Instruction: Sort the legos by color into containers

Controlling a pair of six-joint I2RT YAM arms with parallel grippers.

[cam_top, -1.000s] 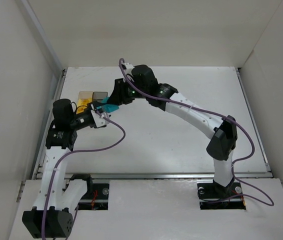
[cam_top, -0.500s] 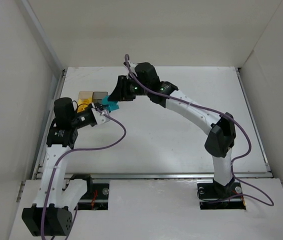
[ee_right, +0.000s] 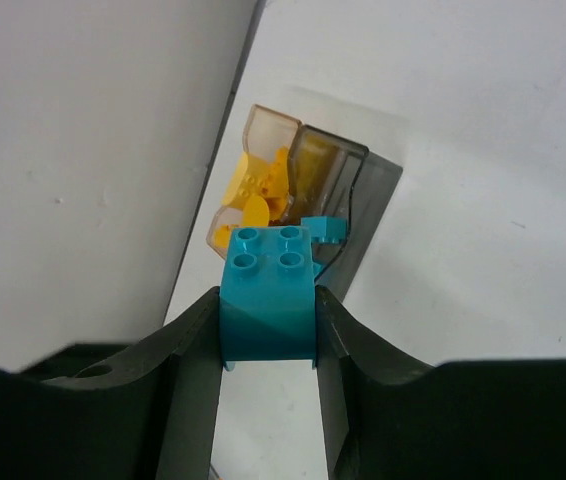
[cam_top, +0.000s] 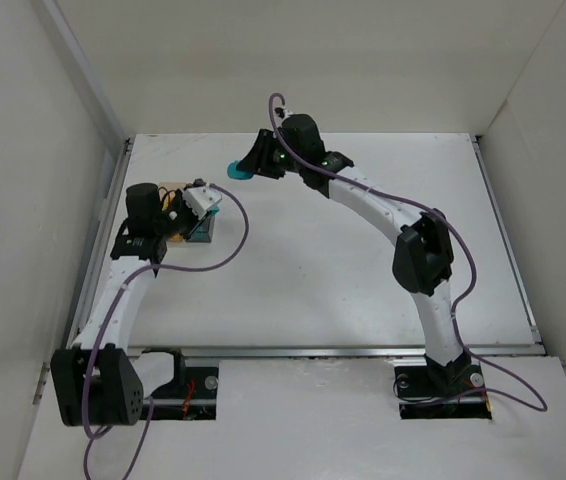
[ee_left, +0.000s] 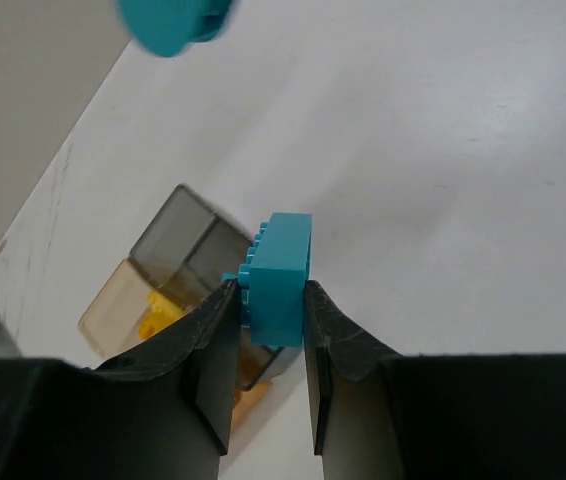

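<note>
My left gripper (ee_left: 268, 292) is shut on a small teal-blue block (ee_left: 279, 275) and holds it over the near edge of the smoky grey container (ee_left: 185, 232). The amber container (ee_left: 113, 312) adjoins it and holds yellow-orange pieces (ee_left: 161, 306). My right gripper (ee_right: 267, 294) is shut on a larger teal-blue block (ee_right: 268, 290) with its studs facing up. It holds the block in the air behind the containers, as the top view shows (cam_top: 236, 170). Both containers show in the right wrist view, amber (ee_right: 251, 185) and grey (ee_right: 328, 170).
The left side wall (cam_top: 53, 180) stands close beside the containers. The left arm (cam_top: 143, 225) covers most of the containers from above. The right arm (cam_top: 383, 205) arches across the middle of the white table (cam_top: 363, 290).
The teal piece held between both grippers has come apart. My right gripper has moved back and down with one block. My left gripper has swung over the containers with the other.
</note>
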